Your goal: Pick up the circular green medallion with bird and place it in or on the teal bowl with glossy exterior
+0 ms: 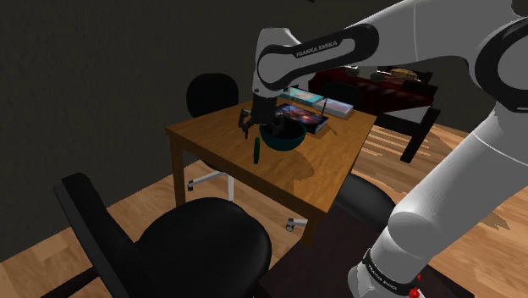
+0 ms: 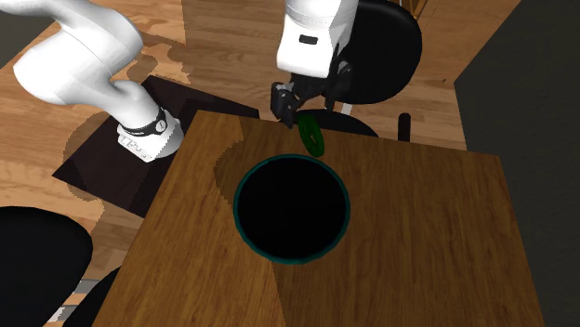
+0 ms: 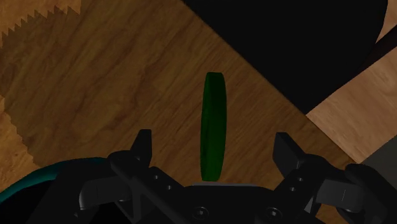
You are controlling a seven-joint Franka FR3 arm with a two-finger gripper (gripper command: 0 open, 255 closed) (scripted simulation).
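Green and thin, the circular medallion point(image 1: 256, 151) stood upright on its edge near the middle of the shoulder view. It was on the brown wooden tabletop point(image 1: 326, 165), just left of the round teal bowl with a glossy wall point(image 1: 283, 142) and apart from it. The all-black gripper point(image 1: 250, 129) hung directly above the medallion, at the end of the white arm point(image 1: 317, 51) that reached in from the right of the frame. Flat boxes with printed covers point(image 1: 309, 114) lay beyond the bowl toward the upper right. A black office chair point(image 1: 199, 241) filled the lower left.

From the second exterior view, looking down, the medallion point(image 2: 312, 137) showed as a slanted green sliver. It sat just above the bowl's teal rim point(image 2: 237, 212) in the frame, close to the upper edge of the tabletop point(image 2: 418, 241). The gripper point(image 2: 296, 113) was right over it, near the top centre.

At the wrist, the gripper point(image 3: 214, 139) was spread wide. The medallion point(image 3: 213, 121) stood edge-on in the gap, touching neither of the black fingers point(image 3: 142, 145), with the wood grain of the tabletop point(image 3: 114, 83) behind it. A teal arc of the bowl's rim point(image 3: 57, 167) showed beside one finger.
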